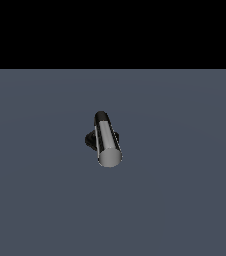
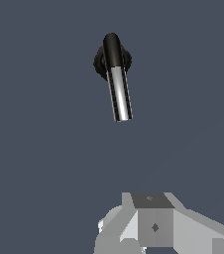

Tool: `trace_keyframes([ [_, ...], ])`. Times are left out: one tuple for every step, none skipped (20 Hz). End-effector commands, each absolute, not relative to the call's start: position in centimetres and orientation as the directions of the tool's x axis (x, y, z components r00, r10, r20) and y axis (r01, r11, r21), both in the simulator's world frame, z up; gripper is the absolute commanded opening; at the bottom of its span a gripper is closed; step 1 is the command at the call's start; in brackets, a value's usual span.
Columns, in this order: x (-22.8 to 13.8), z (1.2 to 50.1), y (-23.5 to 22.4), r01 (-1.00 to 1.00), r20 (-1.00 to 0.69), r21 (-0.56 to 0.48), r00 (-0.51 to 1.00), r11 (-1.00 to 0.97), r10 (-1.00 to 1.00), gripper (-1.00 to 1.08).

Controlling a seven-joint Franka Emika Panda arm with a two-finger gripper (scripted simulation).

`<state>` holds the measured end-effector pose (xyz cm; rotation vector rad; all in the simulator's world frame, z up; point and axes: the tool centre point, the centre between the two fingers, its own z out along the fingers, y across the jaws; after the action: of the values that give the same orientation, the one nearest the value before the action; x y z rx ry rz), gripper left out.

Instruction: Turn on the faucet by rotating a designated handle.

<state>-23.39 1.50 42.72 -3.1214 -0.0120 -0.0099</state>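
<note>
The faucet (image 1: pixel 91 139) is a small black fixture standing on the grey-blue floor in the middle of the exterior view. Its handle (image 1: pixel 108 142), a silver-grey bar with a black elbow end, juts out horizontally over the base toward the camera. In the wrist view the faucet's black base (image 2: pixel 100 62) shows from above, with the handle (image 2: pixel 119 92) lying across it. My white and grey gripper (image 2: pixel 153 223) shows only in part at the edge of the wrist view, well away from the handle and touching nothing. Its fingertips are cut off, so its opening is unclear. The gripper is out of the exterior view.
A flat grey-blue floor (image 1: pixel 185 200) surrounds the faucet on all sides. Beyond the floor's far edge the exterior view is black.
</note>
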Motion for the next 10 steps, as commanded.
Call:
trace_keyframes([
  [-23.0,40.8,1.7,0.023,0.006,-0.019,1.000,-1.000,0.023,-1.00],
  [-22.9,40.0,1.8,0.029,0.006,-0.018,1.000,-0.999,0.029,-1.00],
  [-22.7,39.1,1.9,0.036,0.006,-0.018,0.999,-0.999,0.036,-1.00],
  [-22.5,38.2,2.0,0.043,0.006,-0.017,0.999,-0.999,0.043,-1.00],
  [-22.4,37.4,2.1,0.050,0.006,-0.017,0.999,-0.999,0.050,-1.00],
  [-22.2,36.5,2.2,0.057,0.005,-0.016,0.998,-0.998,0.057,-1.00],
  [-22.0,35.7,2.3,0.064,0.005,-0.015,0.998,-0.998,0.064,-1.00],
  [-21.9,34.8,2.4,0.070,0.005,-0.015,0.998,-0.997,0.070,-1.00],
  [-21.7,34.0,2.5,0.077,0.005,-0.014,0.997,-0.997,0.077,-1.00],
  [-21.6,33.2,2.6,0.083,0.005,-0.014,0.997,-0.996,0.083,-1.00],
])
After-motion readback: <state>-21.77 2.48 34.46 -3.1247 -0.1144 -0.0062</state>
